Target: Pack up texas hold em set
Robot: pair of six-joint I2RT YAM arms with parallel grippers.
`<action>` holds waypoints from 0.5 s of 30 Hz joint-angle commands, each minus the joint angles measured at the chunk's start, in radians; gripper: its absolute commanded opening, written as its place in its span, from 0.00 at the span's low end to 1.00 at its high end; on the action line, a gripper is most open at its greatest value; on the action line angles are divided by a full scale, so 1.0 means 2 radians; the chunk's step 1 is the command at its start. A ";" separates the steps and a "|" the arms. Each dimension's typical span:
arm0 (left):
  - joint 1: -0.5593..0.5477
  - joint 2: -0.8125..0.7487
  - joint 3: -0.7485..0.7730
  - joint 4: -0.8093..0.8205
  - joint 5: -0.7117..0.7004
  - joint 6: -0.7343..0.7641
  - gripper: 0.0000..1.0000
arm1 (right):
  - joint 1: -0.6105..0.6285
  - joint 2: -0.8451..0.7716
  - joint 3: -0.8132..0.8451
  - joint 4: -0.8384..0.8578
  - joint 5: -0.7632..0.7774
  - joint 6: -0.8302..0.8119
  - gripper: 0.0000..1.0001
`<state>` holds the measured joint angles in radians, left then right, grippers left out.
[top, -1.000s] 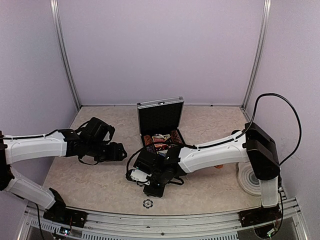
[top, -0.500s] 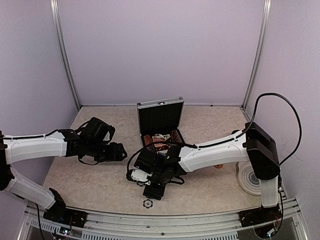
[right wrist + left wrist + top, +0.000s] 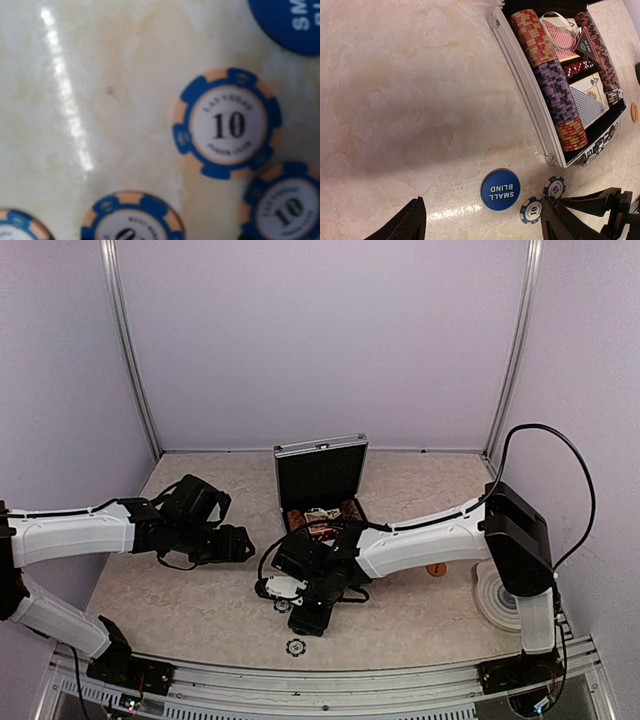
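Right pincer (image 3: 303,620) hangs over round blue-rimmed chips (image 3: 226,122) (marbled tabletop (image 3: 100,75)).

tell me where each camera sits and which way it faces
Top external: high behind the arm bases, looking down over the beige marbled table; both white arms and the open ribbed silver aluminium case show.
Left wrist: on the left arm, looking down past its own wide-apart black jaws at the case and a round blue small-blind button.
Right wrist: close above the table, straight down on blue-and-cream 10 chips; no jaws clearly seen.
Shared: both wrist views hold that button and 10 chips.
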<state>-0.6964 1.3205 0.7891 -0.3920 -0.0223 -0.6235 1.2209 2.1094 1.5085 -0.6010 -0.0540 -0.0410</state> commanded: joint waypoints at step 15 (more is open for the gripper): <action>0.001 0.007 0.015 -0.004 0.002 0.008 0.78 | 0.000 0.038 0.026 -0.014 -0.039 -0.002 0.58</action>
<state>-0.6964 1.3300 0.7937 -0.3927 -0.0227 -0.6231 1.2209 2.1448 1.5578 -0.6010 -0.0982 -0.0429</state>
